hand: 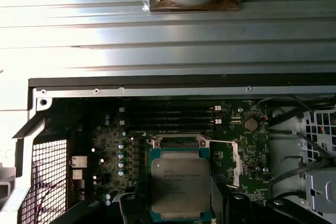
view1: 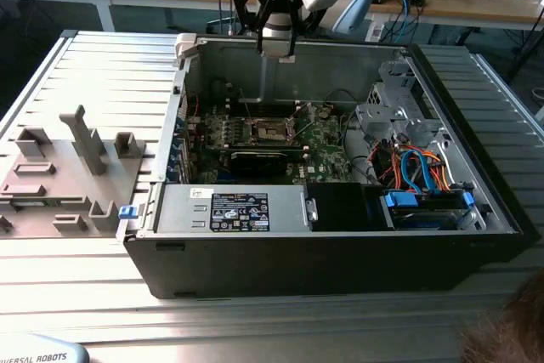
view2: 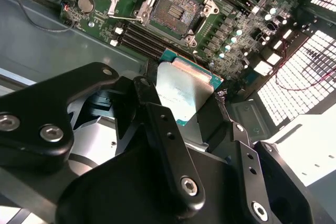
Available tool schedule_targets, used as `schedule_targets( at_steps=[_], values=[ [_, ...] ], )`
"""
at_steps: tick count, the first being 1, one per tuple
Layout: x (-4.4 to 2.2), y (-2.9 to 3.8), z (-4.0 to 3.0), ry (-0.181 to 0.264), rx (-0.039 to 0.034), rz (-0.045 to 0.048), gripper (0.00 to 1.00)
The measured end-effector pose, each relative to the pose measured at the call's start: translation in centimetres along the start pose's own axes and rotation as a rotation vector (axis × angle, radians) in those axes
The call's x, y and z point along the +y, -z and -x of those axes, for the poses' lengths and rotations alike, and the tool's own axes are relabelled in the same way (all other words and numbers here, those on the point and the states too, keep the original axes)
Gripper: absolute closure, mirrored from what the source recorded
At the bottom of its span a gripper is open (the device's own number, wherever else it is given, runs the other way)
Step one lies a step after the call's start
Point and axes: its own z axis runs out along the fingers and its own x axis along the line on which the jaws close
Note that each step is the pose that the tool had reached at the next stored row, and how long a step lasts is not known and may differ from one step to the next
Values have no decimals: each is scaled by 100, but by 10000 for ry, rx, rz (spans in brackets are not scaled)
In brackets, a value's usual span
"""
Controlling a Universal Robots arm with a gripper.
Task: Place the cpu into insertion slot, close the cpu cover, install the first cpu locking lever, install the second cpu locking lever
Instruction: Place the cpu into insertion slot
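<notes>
Surface: slatted metal table [view1: 85, 65] bearing open computer case [view1: 340, 252]
Claw: gripper [view1: 277, 50] clamped on cpu [hand: 180, 182]
Socket: insertion slot [view2: 176, 8] uncovered, apart from cpu

cpu [view2: 184, 90]: silver-grey, flat, held aloft | insertion slot [view2: 176, 9]: dark, uncovered, empty

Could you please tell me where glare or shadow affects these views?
First wrist view: strong light washes the ribbed table white, while the cpu is evenly lit. Second wrist view: the perforated panel glows blown-out white, and the cpu top shows a pale sheen. Exterior view: the case interior lies in shade, the green board dim.
</notes>
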Motion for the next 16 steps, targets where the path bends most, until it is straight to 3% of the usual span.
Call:
schedule_targets(
  at_steps=[16],
  values=[
    [-4,-46,-1,5,0,-1,46]
  ],
)
